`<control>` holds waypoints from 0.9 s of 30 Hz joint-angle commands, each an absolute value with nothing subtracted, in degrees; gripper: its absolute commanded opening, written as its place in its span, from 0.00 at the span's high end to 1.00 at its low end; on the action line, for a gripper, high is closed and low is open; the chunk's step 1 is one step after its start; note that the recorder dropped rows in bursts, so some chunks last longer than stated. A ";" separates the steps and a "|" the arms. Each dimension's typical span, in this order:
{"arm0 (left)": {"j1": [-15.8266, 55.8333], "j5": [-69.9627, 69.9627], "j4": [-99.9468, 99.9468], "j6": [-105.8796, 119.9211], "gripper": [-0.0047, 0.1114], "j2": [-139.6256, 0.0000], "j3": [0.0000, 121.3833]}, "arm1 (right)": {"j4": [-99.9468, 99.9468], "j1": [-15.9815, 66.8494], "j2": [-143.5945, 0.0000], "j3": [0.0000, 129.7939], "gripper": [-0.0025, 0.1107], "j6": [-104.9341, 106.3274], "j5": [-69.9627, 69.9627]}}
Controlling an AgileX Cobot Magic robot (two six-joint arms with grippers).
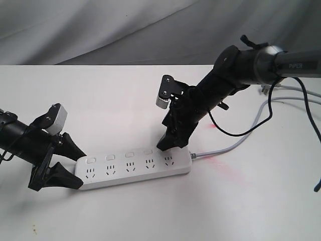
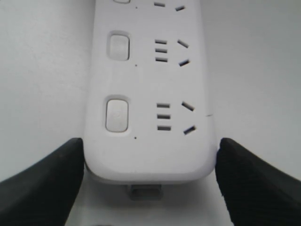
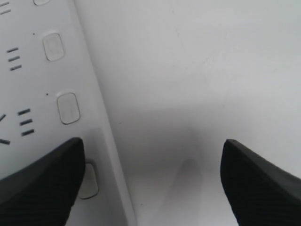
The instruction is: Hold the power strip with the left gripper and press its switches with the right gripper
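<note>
The white power strip lies flat on the table with its grey cord running off to the right. My left gripper is shut on the strip's left end. In the left wrist view, both black fingers press the sides of the power strip. My right gripper reaches down onto the strip's right end and stands open. One of its fingers partly covers a switch, while the other hangs over bare table. Several switches show in a row; the one at the right end is hidden under the right gripper.
The white table extends all around the strip. A black cable loops down from the right arm, and light cables lie at the far right. A grey cloth backdrop hangs behind the table.
</note>
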State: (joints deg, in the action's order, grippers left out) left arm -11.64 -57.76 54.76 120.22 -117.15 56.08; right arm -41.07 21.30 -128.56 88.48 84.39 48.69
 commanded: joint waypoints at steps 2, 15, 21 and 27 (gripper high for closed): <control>-11.24 -56.72 54.73 119.96 0.48 -117.43 56.05 | -33.97 21.18 -129.54 87.81 0.34 85.21 46.55; -11.24 -56.72 54.73 119.96 0.48 -117.43 56.05 | -33.63 20.12 -131.85 87.73 0.34 85.34 46.25; -11.24 -56.72 54.73 119.96 0.48 -117.43 56.05 | -32.77 20.76 -132.35 87.41 0.34 85.23 45.45; -11.24 -56.72 54.73 119.96 0.48 -117.43 56.05 | -42.66 20.64 -128.62 87.41 0.34 89.07 47.60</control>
